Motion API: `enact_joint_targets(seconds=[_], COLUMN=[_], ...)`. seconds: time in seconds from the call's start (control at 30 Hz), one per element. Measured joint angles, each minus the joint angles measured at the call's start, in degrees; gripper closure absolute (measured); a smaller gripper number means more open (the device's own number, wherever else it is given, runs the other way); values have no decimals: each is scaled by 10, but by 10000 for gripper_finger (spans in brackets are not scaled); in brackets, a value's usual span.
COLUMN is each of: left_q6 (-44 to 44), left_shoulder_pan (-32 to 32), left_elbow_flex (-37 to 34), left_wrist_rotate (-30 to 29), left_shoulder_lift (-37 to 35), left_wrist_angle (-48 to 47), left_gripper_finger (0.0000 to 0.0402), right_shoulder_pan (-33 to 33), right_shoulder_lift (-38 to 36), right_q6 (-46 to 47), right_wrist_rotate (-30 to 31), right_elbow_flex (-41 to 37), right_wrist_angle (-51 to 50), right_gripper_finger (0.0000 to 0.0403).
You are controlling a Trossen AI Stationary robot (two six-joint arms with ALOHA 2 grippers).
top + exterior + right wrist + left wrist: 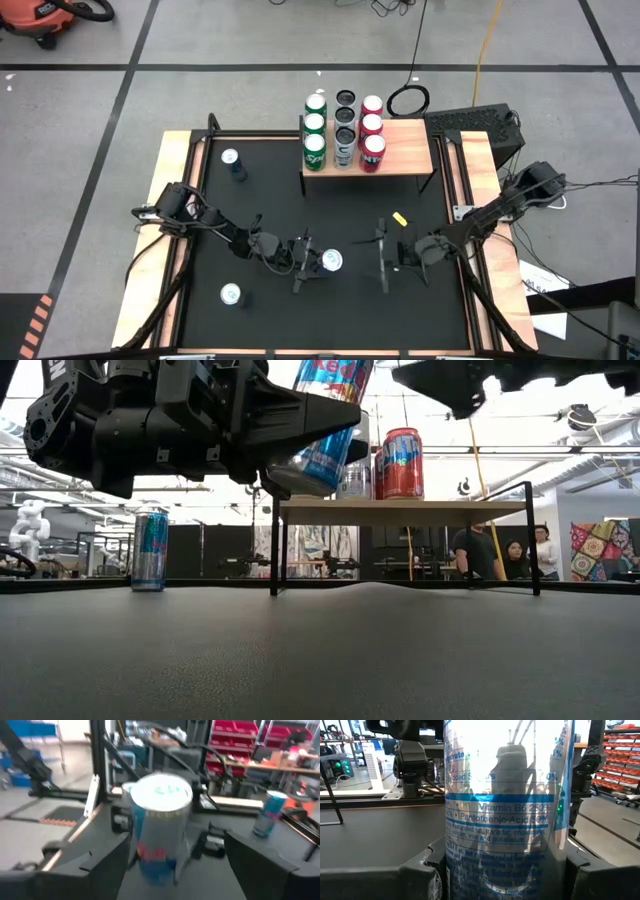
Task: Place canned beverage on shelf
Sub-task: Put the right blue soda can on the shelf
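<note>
A blue and silver can hangs above the black mat near the table's front, with my left gripper shut on it. It fills the left wrist view and shows tilted in the low view. My right gripper is open just right of the can, its fingers still short of the can, with a gap between. The shelf, light wood on black legs, stands at the far middle and carries green, dark and red cans in three rows on its left half. My left gripper pinches the can's side wall between its two fingers. The fingers lie level, coming from the table's left, across the can. The can is lifted clear of the mat and leans with its top toward the table's right.
One loose can stands at the mat's far left and another at the near left. A small yellow piece lies right of centre. The shelf's right half is bare wood. People stand in the room behind.
</note>
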Motion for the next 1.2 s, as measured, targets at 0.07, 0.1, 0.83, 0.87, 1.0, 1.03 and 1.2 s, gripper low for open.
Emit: enact_joint_targets(seconds=[0.07,0.1,0.83,0.87,1.0,1.03,1.2], left_q6=[0,0,0,-1,-5,-5,-5], left_shoulder_pan=[0,0,3,3,3,3,3], left_elbow_flex=[0,0,0,0,0,0,0], left_wrist_rotate=[0,0,-1,-1,-3,-3,-4], left_shoulder_lift=[0,0,0,0,0,0,0], left_wrist_angle=[0,0,-4,-4,-6,-6,-10], left_gripper_finger=[192,192,192,192,187,182,173], right_shoulder_pan=[-8,-11,-46,-47,-53,-54,-55], right_shoulder_lift=[22,34,173,173,172,172,172], right_q6=[-7,-10,-3,-1,13,14,17], right_wrist_rotate=[-24,-33,-82,-82,-84,-86,-86], right_elbow_flex=[0,0,68,68,68,68,68], right_wrist_angle=[47,69,176,175,165,163,160], right_gripper_finger=[87,85,174,186,205,205,201])
